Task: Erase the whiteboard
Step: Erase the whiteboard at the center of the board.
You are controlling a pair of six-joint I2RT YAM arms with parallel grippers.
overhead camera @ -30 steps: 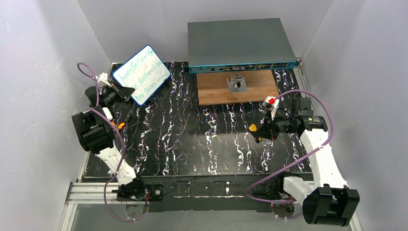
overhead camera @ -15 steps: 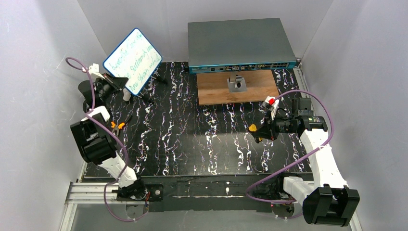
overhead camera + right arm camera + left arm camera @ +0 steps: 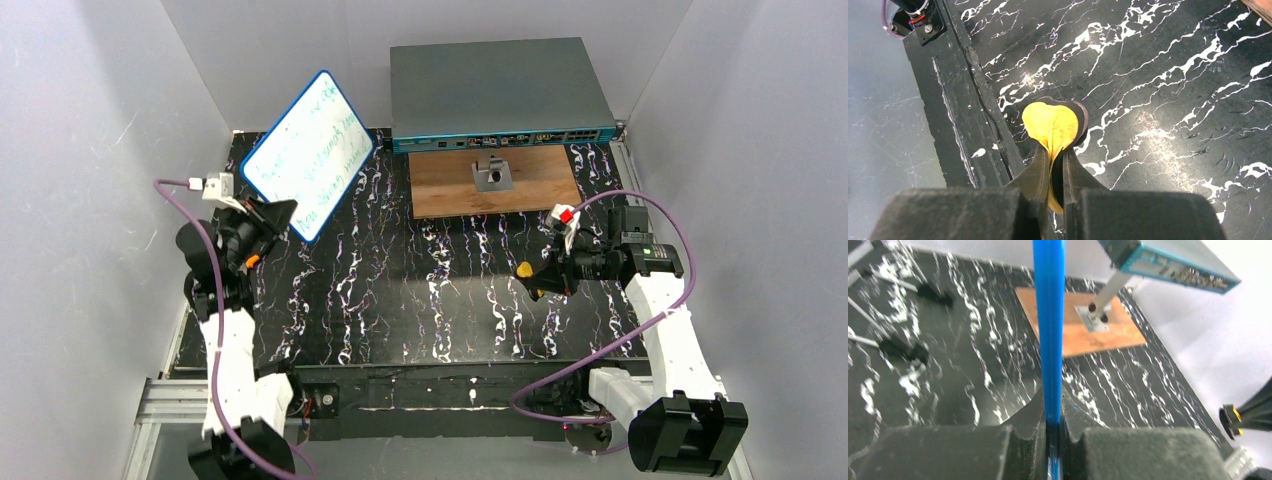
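Hanging tilted above left rear of black marbled surface [image 3: 400, 300], whiteboard [image 3: 310, 155] shows green writing — left gripper [image 3: 280, 214] jaws clenched on its blue rim [image 3: 1049, 315]. Right gripper [image 3: 530, 280], well apart at right, jaws pinching folded yellow pad [image 3: 1052, 124]. Grey box [image 3: 495, 85] at rear.

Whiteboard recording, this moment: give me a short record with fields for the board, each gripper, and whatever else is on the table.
whiteboard: held off the table, tilted, green writing on its face, not yet erased
left gripper: shut on the whiteboard's blue rim
right gripper: shut on a folded yellow pad, above the table, apart from the whiteboard
rear of table: grey box; in front of it a wooden board with a small metal bracket on it
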